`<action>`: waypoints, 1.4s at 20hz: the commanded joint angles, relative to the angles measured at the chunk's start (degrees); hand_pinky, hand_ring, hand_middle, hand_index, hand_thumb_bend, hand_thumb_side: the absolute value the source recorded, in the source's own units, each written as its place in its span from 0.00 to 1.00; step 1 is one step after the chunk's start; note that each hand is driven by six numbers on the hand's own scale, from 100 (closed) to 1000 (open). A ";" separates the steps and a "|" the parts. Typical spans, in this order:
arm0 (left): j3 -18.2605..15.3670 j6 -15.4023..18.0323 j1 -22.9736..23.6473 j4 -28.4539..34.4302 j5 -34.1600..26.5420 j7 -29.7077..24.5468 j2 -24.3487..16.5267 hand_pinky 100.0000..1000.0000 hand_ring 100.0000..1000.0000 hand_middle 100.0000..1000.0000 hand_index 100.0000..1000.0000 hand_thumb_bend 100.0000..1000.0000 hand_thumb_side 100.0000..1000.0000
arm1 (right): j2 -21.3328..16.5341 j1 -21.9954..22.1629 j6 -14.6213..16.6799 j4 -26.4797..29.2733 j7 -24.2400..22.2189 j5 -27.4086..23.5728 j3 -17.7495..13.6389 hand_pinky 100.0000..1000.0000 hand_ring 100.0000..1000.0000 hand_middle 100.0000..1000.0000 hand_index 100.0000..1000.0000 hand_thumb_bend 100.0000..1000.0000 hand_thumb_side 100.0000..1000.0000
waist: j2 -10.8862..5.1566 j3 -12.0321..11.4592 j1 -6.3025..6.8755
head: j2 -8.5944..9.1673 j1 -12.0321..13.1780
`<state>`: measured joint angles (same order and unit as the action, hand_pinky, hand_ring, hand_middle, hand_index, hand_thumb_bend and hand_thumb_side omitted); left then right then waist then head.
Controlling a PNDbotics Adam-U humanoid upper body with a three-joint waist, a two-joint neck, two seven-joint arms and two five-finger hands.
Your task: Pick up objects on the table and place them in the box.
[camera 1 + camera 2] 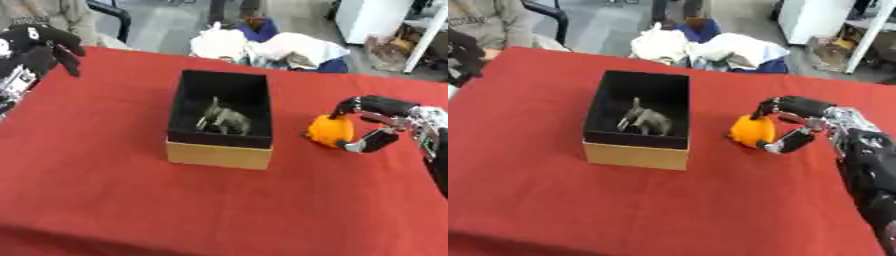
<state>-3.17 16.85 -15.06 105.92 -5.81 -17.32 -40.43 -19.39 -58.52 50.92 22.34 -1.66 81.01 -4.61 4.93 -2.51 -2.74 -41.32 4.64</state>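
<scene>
Right hand [374, 125] curled around orange object [331, 131], beside box [219, 155]

Hardly any writing is showing anywhere. The left hand [39, 42], up in the top left corner of the left eye view, is carrying a small white mark on its black back that looks like the figure 8, though it is too blurred to be certain. Pale lettering is showing on a person's grey sleeve [470, 20], but it cannot be read.
</scene>
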 commanded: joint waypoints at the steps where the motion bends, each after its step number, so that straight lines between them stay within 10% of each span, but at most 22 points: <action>1: -0.92 0.03 -0.26 0.55 0.33 -0.19 -0.90 0.65 0.47 0.59 0.77 0.04 0.82 | -0.69 -0.92 -0.12 0.02 4.95 1.89 -0.58 0.69 0.61 0.41 0.54 0.10 0.13 | -0.81 -0.12 0.31 | -0.44 0.01; 11: -1.07 -0.04 0.49 1.12 -0.06 -0.35 -0.78 0.65 0.47 0.59 0.77 0.04 0.81 | -0.51 -2.94 1.05 6.90 16.41 -6.76 -1.18 0.63 0.48 0.20 0.32 0.00 0.00 | -1.29 -0.66 0.09 | -0.55 0.13; 19: -0.54 -0.13 -0.43 3.02 -1.62 -0.58 -0.45 0.65 0.48 0.59 0.77 0.03 0.79 | 4.82 -8.06 1.05 13.89 7.69 -17.74 -0.57 0.63 0.48 0.21 0.32 0.03 0.00 | -1.65 -1.84 -0.08 | -0.76 -0.75; 28: 0.24 -0.82 -2.13 4.04 -3.20 -0.87 0.74 0.65 0.48 0.59 0.77 0.04 0.78 | 13.51 -8.33 1.05 13.91 -0.70 -15.17 0.28 0.64 0.50 0.25 0.35 0.00 0.00 | -1.34 -4.02 0.24 | -0.59 -2.14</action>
<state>-2.69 16.19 -16.22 109.11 -8.53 -18.11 -38.77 -6.05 -65.67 51.92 35.42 -1.56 65.09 -4.26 4.22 -6.56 -2.97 -41.80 2.81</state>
